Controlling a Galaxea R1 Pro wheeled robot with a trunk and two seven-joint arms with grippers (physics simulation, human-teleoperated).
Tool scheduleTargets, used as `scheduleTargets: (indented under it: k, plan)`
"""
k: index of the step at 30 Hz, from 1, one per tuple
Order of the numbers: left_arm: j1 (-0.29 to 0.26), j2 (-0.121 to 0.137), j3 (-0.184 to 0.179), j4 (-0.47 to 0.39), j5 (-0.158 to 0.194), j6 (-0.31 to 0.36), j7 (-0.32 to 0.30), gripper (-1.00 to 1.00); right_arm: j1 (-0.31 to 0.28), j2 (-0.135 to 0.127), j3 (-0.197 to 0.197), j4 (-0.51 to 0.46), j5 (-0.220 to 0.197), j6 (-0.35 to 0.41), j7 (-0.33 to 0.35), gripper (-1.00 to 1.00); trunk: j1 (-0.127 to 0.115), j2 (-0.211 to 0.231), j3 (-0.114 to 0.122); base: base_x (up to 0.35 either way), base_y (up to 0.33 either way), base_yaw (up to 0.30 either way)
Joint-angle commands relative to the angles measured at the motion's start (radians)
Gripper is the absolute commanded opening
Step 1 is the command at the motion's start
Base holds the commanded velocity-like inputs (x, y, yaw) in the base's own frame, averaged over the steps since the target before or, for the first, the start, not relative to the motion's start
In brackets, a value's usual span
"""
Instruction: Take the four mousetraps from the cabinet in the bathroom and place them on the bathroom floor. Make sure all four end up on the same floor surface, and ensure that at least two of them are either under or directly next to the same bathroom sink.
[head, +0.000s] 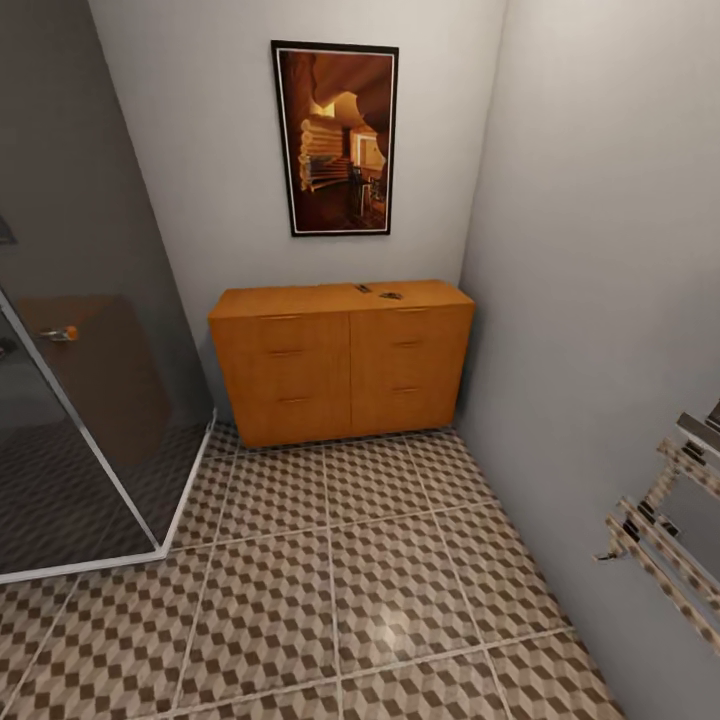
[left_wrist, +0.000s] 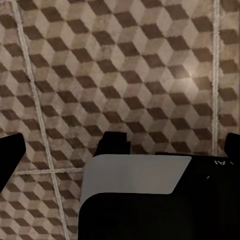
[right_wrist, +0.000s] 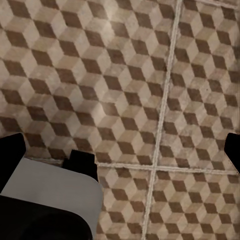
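Mousetraps (head: 378, 292), seen as tiny dark bits, lay on top of the orange cabinet (head: 340, 365), toward its right end, against the back wall under a framed picture (head: 337, 138). Patterned bathroom floor (head: 330, 590) stretched in front, with a glass shower (head: 70, 400) at the left. Both wrist cameras looked down on floor tiles; whether either claw was spread or closed, I could not tell.
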Motion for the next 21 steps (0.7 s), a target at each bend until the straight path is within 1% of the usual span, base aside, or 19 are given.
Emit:
scheduleTargets:
  k: [1,14,16,21]
  plan:
    - [-0.002,0.001,-0.006,-0.004,0.003,-0.002,0.006,1.0,-0.001,0.001,0.008,0.002,-0.008,-0.004,-0.001,1.0,0.001,0.0,-0.001,0.336,0.0,0.0]
    - [-0.002,0.001,-0.006,-0.004,0.003,-0.001,0.007,1.0,-0.001,0.002,0.008,0.002,-0.006,-0.005,-0.001,1.0,0.001,0.0,-0.001,0.336,0.0,0.0]
    - [-0.002,0.001,-0.006,-0.004,0.003,-0.001,0.007,1.0,-0.001,-0.003,0.008,0.005,-0.003,-0.004,0.0,1.0,0.001,0.0,-0.001,0.336,0.0,0.0]
    - [-0.002,0.001,-0.005,-0.004,0.004,-0.002,0.007,1.0,-0.001,-0.004,0.009,0.005,-0.002,-0.005,0.0,1.0,0.001,0.0,-0.001,0.321,0.0,0.0]
